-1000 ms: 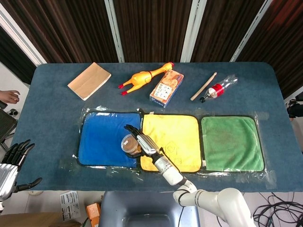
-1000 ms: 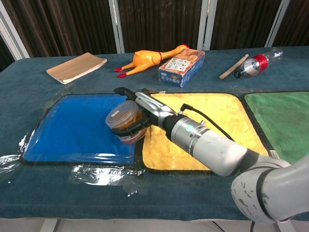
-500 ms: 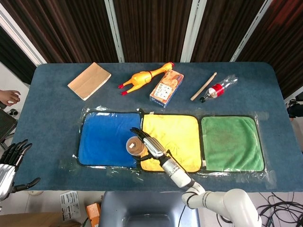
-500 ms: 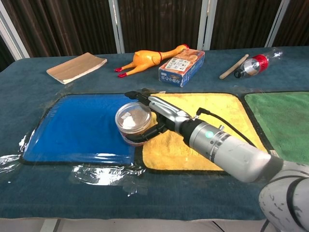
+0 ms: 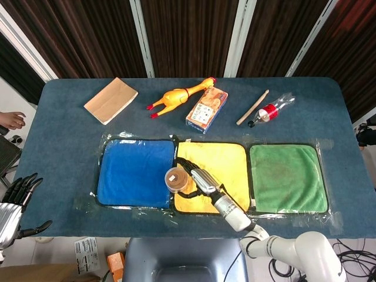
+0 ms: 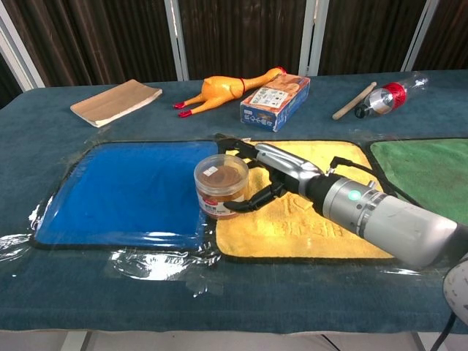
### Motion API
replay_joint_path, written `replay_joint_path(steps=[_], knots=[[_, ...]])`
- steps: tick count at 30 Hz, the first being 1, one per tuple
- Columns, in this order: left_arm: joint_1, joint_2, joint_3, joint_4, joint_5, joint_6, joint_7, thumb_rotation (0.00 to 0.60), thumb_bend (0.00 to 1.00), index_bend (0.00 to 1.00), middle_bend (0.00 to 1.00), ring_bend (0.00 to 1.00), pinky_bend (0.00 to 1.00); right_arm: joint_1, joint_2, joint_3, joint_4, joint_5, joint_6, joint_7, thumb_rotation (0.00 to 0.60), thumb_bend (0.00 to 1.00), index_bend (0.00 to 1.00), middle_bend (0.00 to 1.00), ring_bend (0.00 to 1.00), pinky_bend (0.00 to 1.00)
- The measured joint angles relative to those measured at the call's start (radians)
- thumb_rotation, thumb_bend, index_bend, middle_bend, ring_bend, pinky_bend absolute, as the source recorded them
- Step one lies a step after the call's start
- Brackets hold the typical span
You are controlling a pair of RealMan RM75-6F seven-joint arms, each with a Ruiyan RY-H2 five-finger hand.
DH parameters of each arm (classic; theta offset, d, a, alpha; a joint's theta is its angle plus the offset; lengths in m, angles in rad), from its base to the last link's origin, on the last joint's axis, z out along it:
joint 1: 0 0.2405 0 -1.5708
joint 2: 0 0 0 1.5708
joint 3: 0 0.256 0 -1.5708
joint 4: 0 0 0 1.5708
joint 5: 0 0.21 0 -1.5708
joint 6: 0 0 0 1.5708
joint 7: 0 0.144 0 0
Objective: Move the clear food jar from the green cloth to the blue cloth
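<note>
- Shifted since the earlier frames: the clear food jar (image 6: 221, 185), formerly tilted in the grip over the blue cloth, is now seen upright and nearer the yellow cloth; the right arm has been moved sideways to the right.
- Clear food jar (image 5: 175, 179): upright, lid on, brown contents visible; placed at the right edge of the blue cloth (image 5: 132, 173), at its border with the yellow cloth (image 5: 220, 160).
- Right robot hand (image 6: 272, 178): fingers spread and curved around the jar's right side, the thumb low at its base. Whether the jar is still gripped or merely touched cannot be told.
- Left robot hand (image 5: 13, 202): seen off the surface at the lower left of the head view, fingers apart, nothing held.
- Green cloth (image 5: 287, 178): laid at the right of the row, nothing on it.
- Surface (image 5: 64, 153): dark blue covering; the three cloths are laid in a row under clear film.
- Far side, left to right: tan notebook (image 5: 110, 100), rubber chicken (image 5: 179, 96), orange and blue carton (image 5: 207, 110), wooden stick (image 5: 252, 107), plastic bottle with red label (image 5: 272, 110) lying on its side.
</note>
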Motion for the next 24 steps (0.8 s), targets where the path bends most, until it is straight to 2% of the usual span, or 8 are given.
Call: replay_joint_path(steps=[6, 13, 15, 17, 24], knots=[[0.001, 0.001, 0.000, -0.001, -0.001, 0.003, -0.002, 0.600, 0.00, 0.03, 0.00, 0.00, 0.03, 0.002, 0.057, 0.002, -0.064, 0.016, -0.044, 0.014, 0.600, 0.15, 0.00, 0.00, 0.00, 0.00], [-0.001, 0.001, 0.002, -0.001, 0.002, -0.003, -0.001, 0.600, 0.00, 0.03, 0.00, 0.00, 0.03, -0.020, 0.128, -0.017, -0.124, 0.025, -0.049, -0.067, 0.600, 0.14, 0.00, 0.00, 0.00, 0.00], [0.000, 0.002, 0.003, -0.002, 0.002, -0.001, -0.001, 0.600, 0.00, 0.03, 0.00, 0.00, 0.03, -0.030, 0.152, -0.023, -0.149, 0.029, -0.049, -0.088, 0.600, 0.14, 0.00, 0.00, 0.00, 0.06], [0.001, 0.002, 0.002, -0.002, 0.001, 0.002, -0.002, 0.600, 0.00, 0.03, 0.00, 0.00, 0.03, -0.042, 0.182, -0.032, -0.186, 0.034, -0.050, -0.103, 0.600, 0.14, 0.00, 0.02, 0.00, 0.16], [-0.001, 0.001, 0.002, -0.003, 0.000, -0.005, 0.000, 0.600, 0.00, 0.03, 0.00, 0.00, 0.03, -0.100, 0.301, -0.084, -0.335, 0.016, -0.015, -0.134, 0.600, 0.14, 0.00, 0.06, 0.01, 0.18]])
